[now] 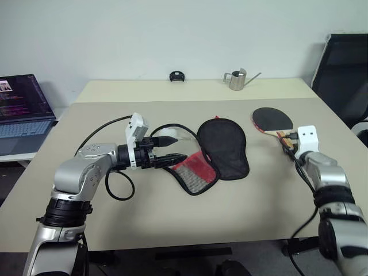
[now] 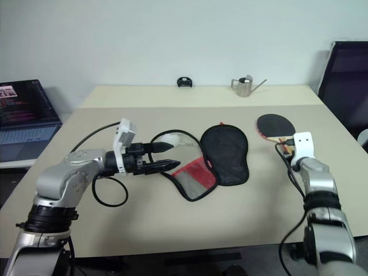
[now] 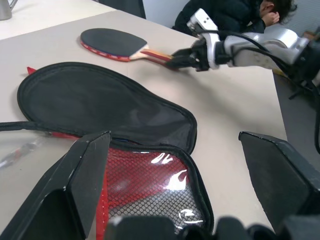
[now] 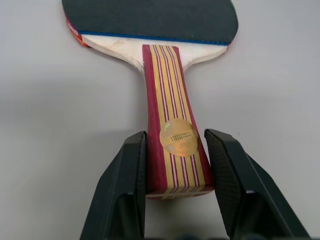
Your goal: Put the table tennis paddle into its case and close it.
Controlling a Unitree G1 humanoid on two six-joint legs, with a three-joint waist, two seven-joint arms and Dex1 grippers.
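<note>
Two claws: one on each side of the table (image 1: 172, 230).
Right gripper (image 4: 175, 165): its two black fingers (image 4: 125, 180) pinch the end of the wooden handle, one on each side, touching it.
Table tennis paddle (image 1: 272, 119): lies flat at the right of the table, black face up, close to the case.
Case (image 1: 221, 146): lies unzipped in the middle of the table, with the black flap spread flat and the red mesh part beside it.
Left gripper (image 1: 172, 149): fingers spread wide, holding nothing, just above the red mesh part.
Far edge of the table: a small metal watering can (image 1: 237, 79) and a little black thing (image 1: 176, 76).
Off to the left: a laptop (image 1: 23, 106) with its screen on.
</note>
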